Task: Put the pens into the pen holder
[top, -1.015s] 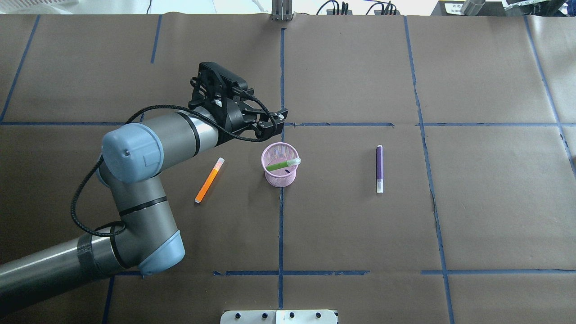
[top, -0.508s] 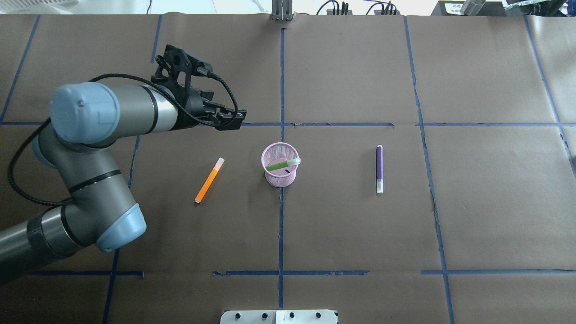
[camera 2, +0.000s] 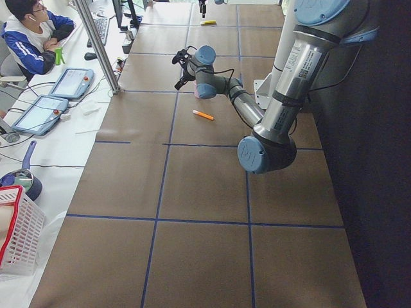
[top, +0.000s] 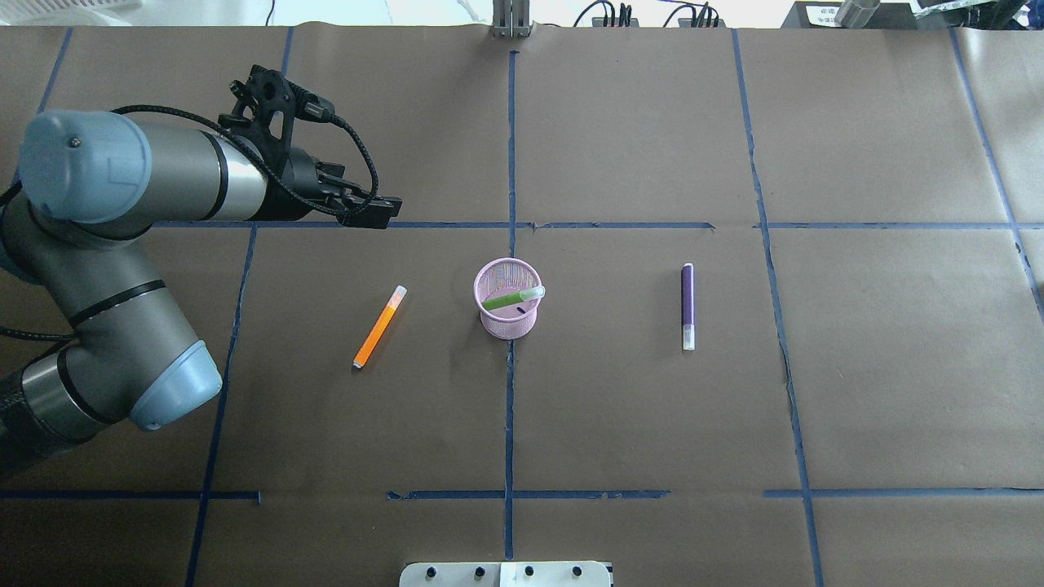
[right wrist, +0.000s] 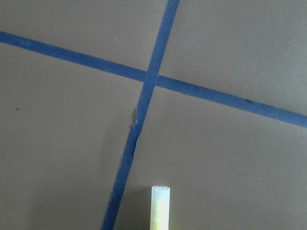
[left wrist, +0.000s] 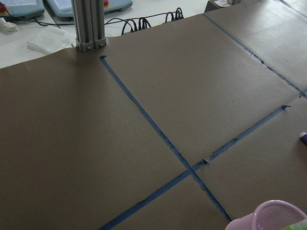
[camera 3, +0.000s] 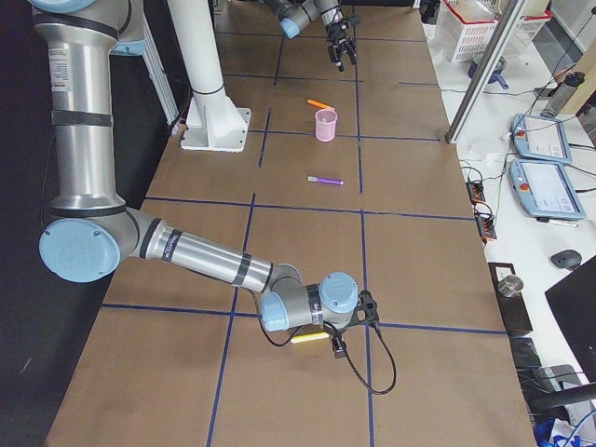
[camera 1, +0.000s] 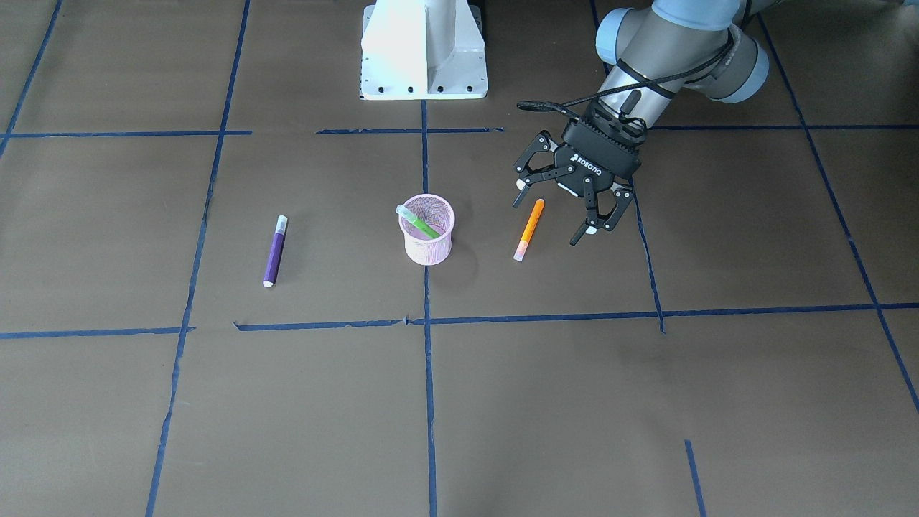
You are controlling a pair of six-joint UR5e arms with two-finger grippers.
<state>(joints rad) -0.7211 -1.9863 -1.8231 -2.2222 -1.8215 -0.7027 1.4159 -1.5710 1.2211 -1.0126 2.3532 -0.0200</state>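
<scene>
The pink mesh pen holder (top: 507, 314) (camera 1: 428, 244) stands at the table's middle with the green pen (top: 506, 300) (camera 1: 420, 223) leaning inside it. The orange pen (top: 379, 327) (camera 1: 529, 230) lies flat to its left in the overhead view. The purple pen (top: 687, 306) (camera 1: 274, 250) lies flat to its right. My left gripper (camera 1: 549, 219) (top: 377, 214) is open and empty, raised near the orange pen's far end and apart from it. My right gripper shows only in the exterior right and left views, far down the table. I cannot tell whether it is open or shut.
A pale yellow pen (right wrist: 160, 206) (camera 3: 307, 338) lies by my right wrist. The white robot base (camera 1: 423, 50) stands at the near edge. An aluminium post (top: 511, 20) stands at the far edge. Blue tape lines cross the brown table cover. An operator (camera 2: 32, 29) sits beyond the far edge.
My left arm has swung left and back, away from the pen holder, with its gripper still open and empty. The pens and the holder have not moved.
</scene>
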